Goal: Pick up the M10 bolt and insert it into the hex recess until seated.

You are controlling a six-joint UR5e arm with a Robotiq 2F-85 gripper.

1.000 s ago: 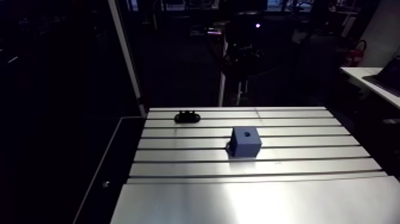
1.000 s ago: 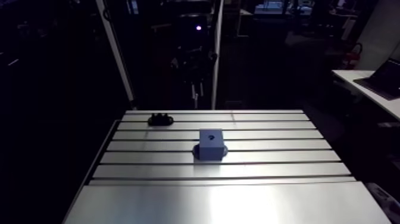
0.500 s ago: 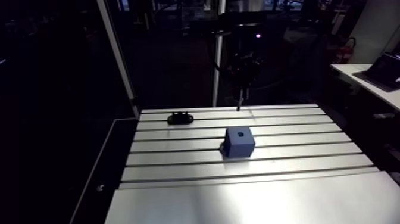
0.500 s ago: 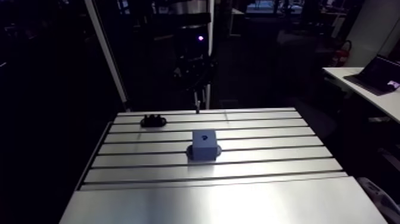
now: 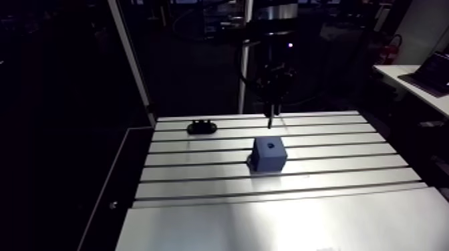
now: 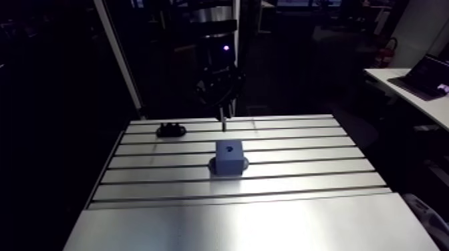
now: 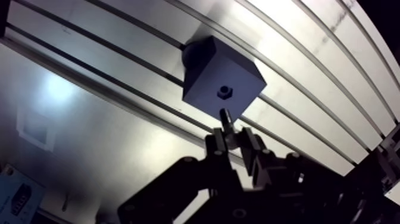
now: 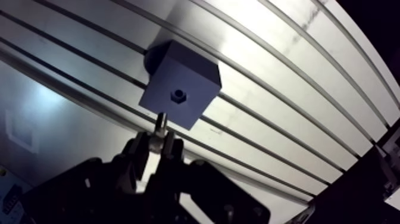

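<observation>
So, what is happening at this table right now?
One robot arm is working at the slotted table. Its gripper is shut on the M10 bolt, which points downward. The bolt hangs in the air close to the blue block and is not yet in it: the hex recess in the block's top is empty. A small black holder lies apart from the block, near the table's far edge.

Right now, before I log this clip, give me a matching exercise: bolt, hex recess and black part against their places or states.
1 bolt
2 hex recess
3 black part

A empty, in the blue block top
B lying on the table, apart from that block
C gripped between the jaws

Pairs: 1-C, 2-A, 3-B
</observation>
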